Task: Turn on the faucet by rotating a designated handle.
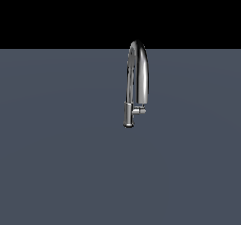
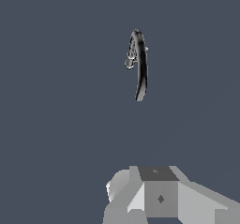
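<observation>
The faucet [image 1: 139, 71] is a slim chrome gooseneck with a tall narrow arch, standing on the grey surface right of centre in the exterior view. Its darker cylindrical spout tip [image 1: 128, 116] hangs down on the exterior view's right side. The handle [image 1: 140, 110] is a short chrome stub sticking out sideways towards the exterior view's right, below the spout tip. The wrist view shows the faucet [image 2: 140, 68] from above and at a distance. Only grey blocky parts of my gripper [image 2: 157, 195] show at that picture's edge, well apart from the faucet. The fingertips are not visible. The arm does not appear in the exterior view.
A flat grey-blue surface [image 1: 61, 148] spreads around the faucet in both views. A black background lies beyond its far edge [image 1: 61, 48]. No other objects show.
</observation>
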Available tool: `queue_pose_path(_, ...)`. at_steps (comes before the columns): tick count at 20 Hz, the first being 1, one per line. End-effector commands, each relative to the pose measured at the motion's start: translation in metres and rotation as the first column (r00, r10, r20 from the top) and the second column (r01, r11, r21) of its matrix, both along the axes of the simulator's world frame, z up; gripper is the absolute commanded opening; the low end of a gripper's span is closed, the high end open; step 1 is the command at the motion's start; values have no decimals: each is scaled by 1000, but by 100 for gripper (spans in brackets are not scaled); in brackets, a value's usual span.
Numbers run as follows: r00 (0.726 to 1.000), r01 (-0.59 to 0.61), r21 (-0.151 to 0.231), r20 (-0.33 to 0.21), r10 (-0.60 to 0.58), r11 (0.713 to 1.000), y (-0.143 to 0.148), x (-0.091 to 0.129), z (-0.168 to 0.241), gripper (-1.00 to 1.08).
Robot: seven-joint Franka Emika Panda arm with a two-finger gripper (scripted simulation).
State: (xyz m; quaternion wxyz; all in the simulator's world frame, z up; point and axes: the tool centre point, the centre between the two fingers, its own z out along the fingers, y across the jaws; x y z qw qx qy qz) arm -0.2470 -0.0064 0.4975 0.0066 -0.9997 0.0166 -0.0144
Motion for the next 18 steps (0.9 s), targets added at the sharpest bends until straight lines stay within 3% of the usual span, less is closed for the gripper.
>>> queue_pose_path(1,1000,0,0,0,0,1000,0,0,0,-100)
queue_pose_path(9,1000,19,19,-21,-19,1000,-1,9,-1,-100)
queue_pose_path(18,992,90,84,-99,-82,992,-4,40,-8,-100)
